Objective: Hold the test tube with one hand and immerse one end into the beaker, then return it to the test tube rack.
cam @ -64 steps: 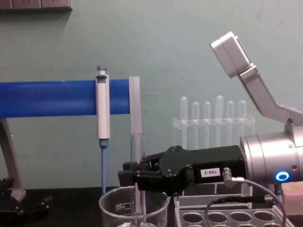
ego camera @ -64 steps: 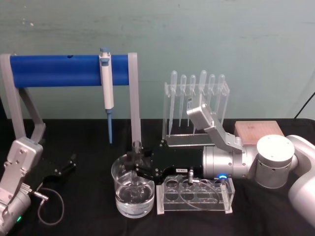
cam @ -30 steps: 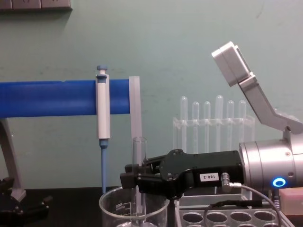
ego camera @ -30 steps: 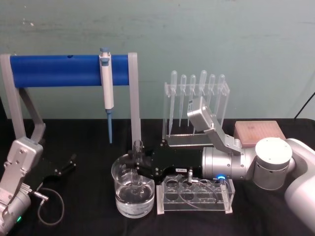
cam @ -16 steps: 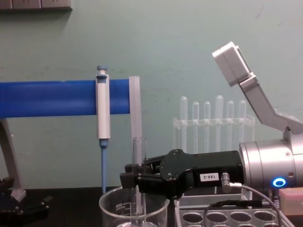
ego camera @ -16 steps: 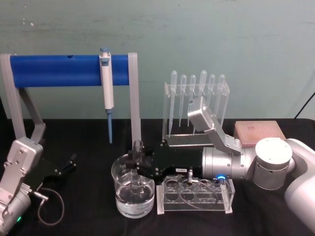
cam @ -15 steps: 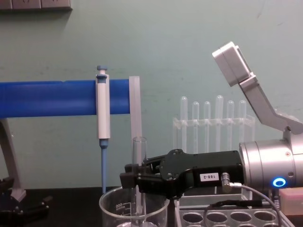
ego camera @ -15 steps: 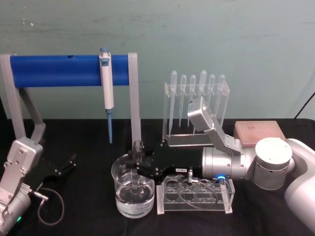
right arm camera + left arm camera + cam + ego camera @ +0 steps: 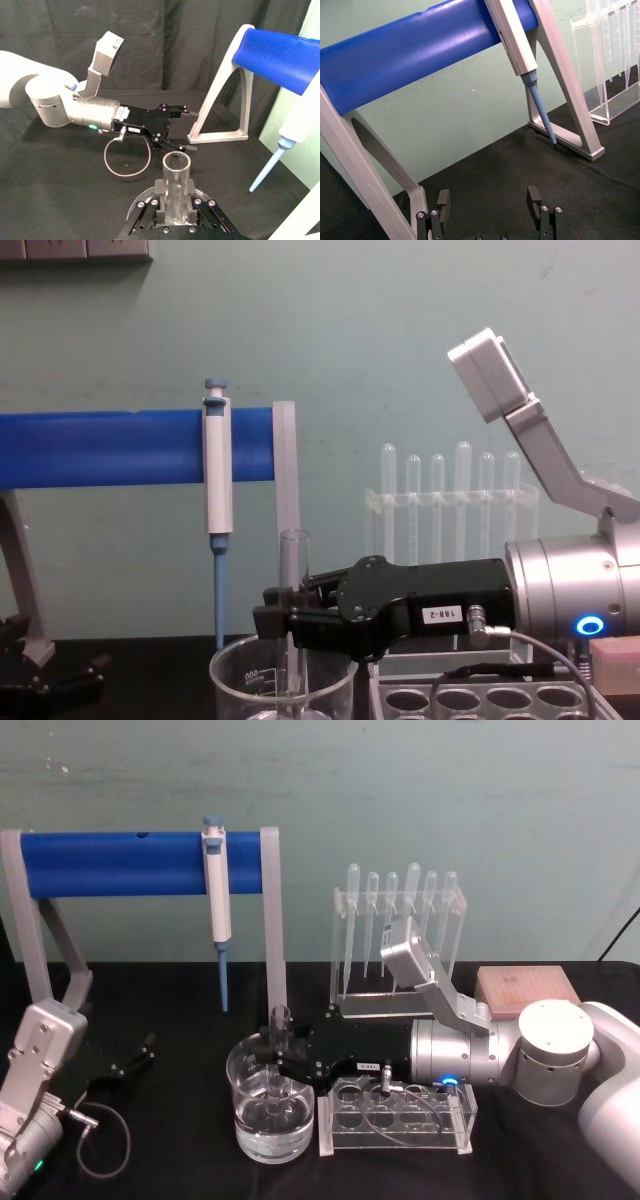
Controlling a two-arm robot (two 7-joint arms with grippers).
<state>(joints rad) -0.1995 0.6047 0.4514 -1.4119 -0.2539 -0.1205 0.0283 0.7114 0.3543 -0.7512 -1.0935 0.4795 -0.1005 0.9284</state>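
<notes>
We judge the test tube to be light, stiff and brittle. Thin, smooth glass turns slippery once wet, so it calls for a firm but gentle pinch across its middle, clear of the open rim. It is a clear, finger-wide cylinder standing upright, with its rim uppermost. The right gripper has it there, jaws clamped on the tube from both sides. In the right wrist view the pads press against the glass below the rim.

The tube's lower part dips below the rim of the beaker, a wide clear vessel with white marks and clear liquid in its bottom. We cannot tell whether the rounded end reaches the liquid.

Just beside the beaker, on the robot's right, lies the test tube rack, its round holes open under the arm's wrist. We reckon the return calls for a straight lift first, so the glass does not knock the beaker wall.

The left gripper rests low at the table's left, well apart, with its jaws spread on nothing.
</notes>
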